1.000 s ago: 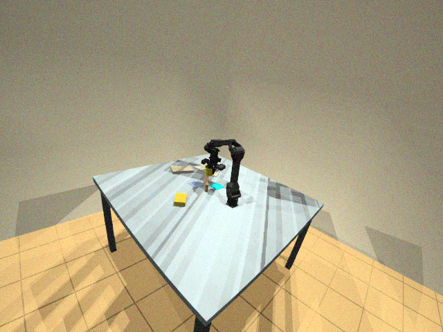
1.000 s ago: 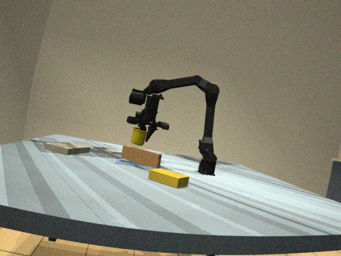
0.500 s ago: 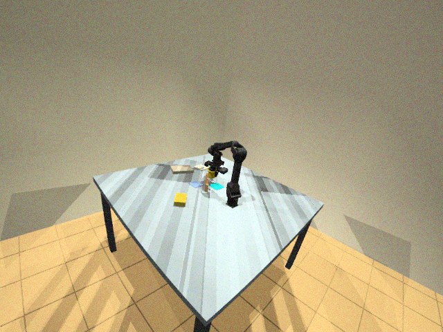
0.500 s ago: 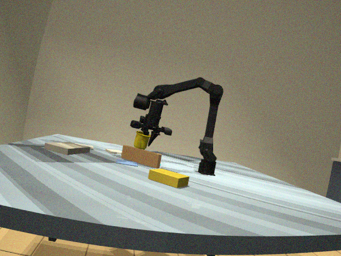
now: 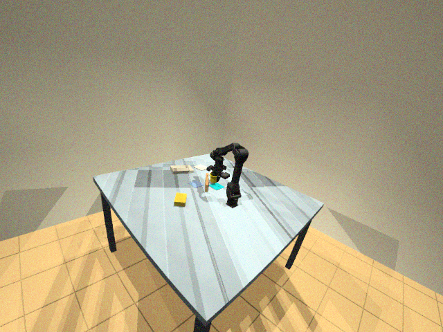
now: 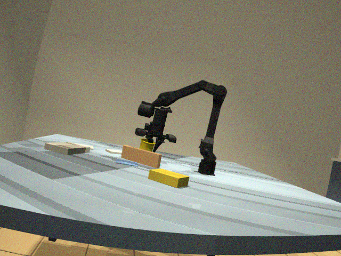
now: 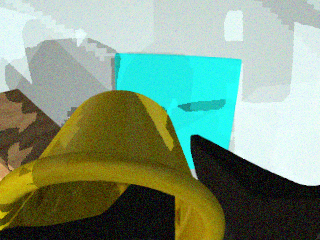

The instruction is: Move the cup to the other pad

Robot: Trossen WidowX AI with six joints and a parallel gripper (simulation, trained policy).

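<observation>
We see one gripper (image 5: 216,178) (image 6: 154,145) (image 7: 180,143), its two fingers clamped on the wall of one yellow cup (image 5: 213,178) (image 6: 146,145) (image 7: 120,120), one finger inside the mouth and one outside. In the exterior view the cup leans a little; its lower part is hidden from us, and we cannot tell whether it touches anything below. We can count no marbles, as the finger and the rim hide the inside. Of the two pads, the cyan pad (image 5: 217,186) (image 7: 210,85) lies near the cup, on the arm's side of one orange wall (image 5: 206,182) (image 6: 140,156) (image 7: 22,125); the blue pad (image 5: 196,184) (image 6: 126,162) lies across that wall. The wall stands on edge between the two pads. Farther out we find one yellow block (image 5: 181,199) (image 6: 168,177) and one beige block (image 5: 181,169) (image 6: 66,148), with a thin cream piece (image 5: 201,167) (image 6: 113,151) between the beige block and the arm. All rest on one table (image 5: 214,232) (image 6: 179,212), where one black arm (image 5: 236,171) (image 6: 216,116) stands.

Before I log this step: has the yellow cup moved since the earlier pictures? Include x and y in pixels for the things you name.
Yes, the yellow cup (image 5: 213,178) (image 6: 147,145) (image 7: 120,125) is lower, nearer the orange barrier's (image 5: 206,182) (image 6: 141,156) top edge.
</observation>
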